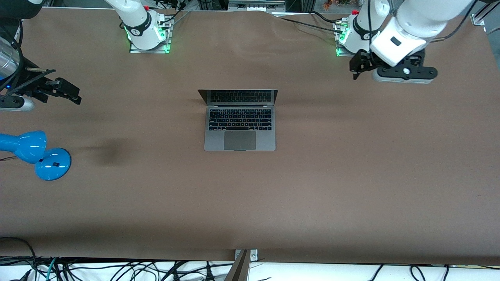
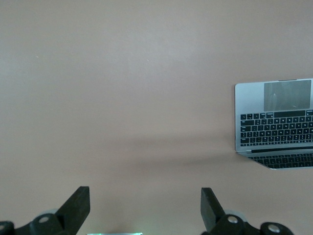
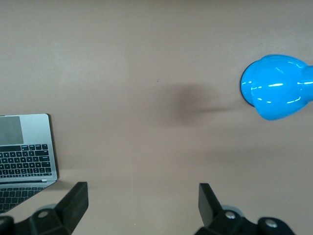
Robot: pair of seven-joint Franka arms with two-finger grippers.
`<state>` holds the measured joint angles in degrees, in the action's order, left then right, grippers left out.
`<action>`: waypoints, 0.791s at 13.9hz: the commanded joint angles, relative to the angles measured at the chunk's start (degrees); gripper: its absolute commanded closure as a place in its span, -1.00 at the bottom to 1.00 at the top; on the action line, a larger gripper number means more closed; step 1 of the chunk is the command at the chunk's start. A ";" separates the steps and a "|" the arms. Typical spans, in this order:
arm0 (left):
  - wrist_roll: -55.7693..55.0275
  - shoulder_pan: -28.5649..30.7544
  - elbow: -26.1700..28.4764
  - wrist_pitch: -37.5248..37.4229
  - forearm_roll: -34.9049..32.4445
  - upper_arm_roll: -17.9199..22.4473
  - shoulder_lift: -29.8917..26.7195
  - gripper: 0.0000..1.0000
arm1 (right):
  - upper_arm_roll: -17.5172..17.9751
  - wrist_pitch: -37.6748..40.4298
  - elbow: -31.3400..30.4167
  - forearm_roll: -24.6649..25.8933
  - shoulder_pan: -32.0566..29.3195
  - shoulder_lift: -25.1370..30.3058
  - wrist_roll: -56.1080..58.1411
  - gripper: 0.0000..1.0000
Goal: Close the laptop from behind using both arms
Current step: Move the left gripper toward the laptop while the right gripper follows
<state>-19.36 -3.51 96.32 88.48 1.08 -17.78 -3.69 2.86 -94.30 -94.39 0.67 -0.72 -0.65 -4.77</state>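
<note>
Laptop open mid-worktop, both grippers up and clear of it

Laptop (image 1: 240,120) sits open at the centre of the brown worktop (image 1: 351,175), its base flat and its trackpad toward the front camera. The screen stands up at the hinge edge, tipped back toward the robots' bases, with the keyboard mirrored in it. Nothing touches it.

Taking the laptop as the dial's centre in the front view, the left gripper (image 1: 361,65) hangs at about two o'clock, up in the air over bare worktop close to the left arm's base (image 1: 349,37). Its jaws stand wide apart; in the left wrist view the two black fingers (image 2: 76,205) frame an empty stretch of worktop, and the laptop (image 2: 274,122) shows well off to one side of them.

The right gripper (image 1: 58,90) hangs at about nine o'clock, over the right arm's end of the worktop and well apart from the laptop. Its jaws are also spread wide with nothing between them, as the right wrist view shows by its fingers (image 3: 73,203); that view catches a corner of the laptop (image 3: 24,156) and the lamp's shade (image 3: 276,88).

The blue desk lamp (image 1: 37,154) stands at about eight o'clock, near the right arm's end and nearer the front camera than the right gripper. A soft dark shadow lies on the worktop between lamp and laptop.
</note>
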 commanded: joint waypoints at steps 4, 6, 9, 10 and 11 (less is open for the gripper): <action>-8.67 -0.01 0.89 -1.73 2.25 -6.81 0.00 -1.00 | 0.21 -0.45 -0.62 0.38 -0.25 0.82 0.46 -1.00; -10.78 -0.19 1.07 -1.91 4.27 -8.31 0.34 -1.00 | 0.48 -0.19 -0.53 0.38 -0.16 0.65 0.55 -1.00; -15.08 -0.19 1.16 -1.91 7.07 -11.65 1.57 -0.97 | 0.92 0.25 -0.53 0.91 1.41 -0.49 1.69 -1.00; -16.75 -0.19 1.24 -1.91 9.09 -12.27 2.01 -0.96 | 0.92 1.56 -0.53 0.99 2.38 -1.63 1.78 -1.00; -18.42 -0.27 1.24 -2.09 10.76 -12.54 2.80 -0.95 | 1.00 3.57 -0.53 1.00 3.87 -2.07 1.61 -1.00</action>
<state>-34.75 -3.90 97.80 87.07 8.77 -29.43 -2.21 3.66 -92.99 -94.68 0.70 0.96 -1.57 -3.78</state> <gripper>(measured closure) 0.018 0.000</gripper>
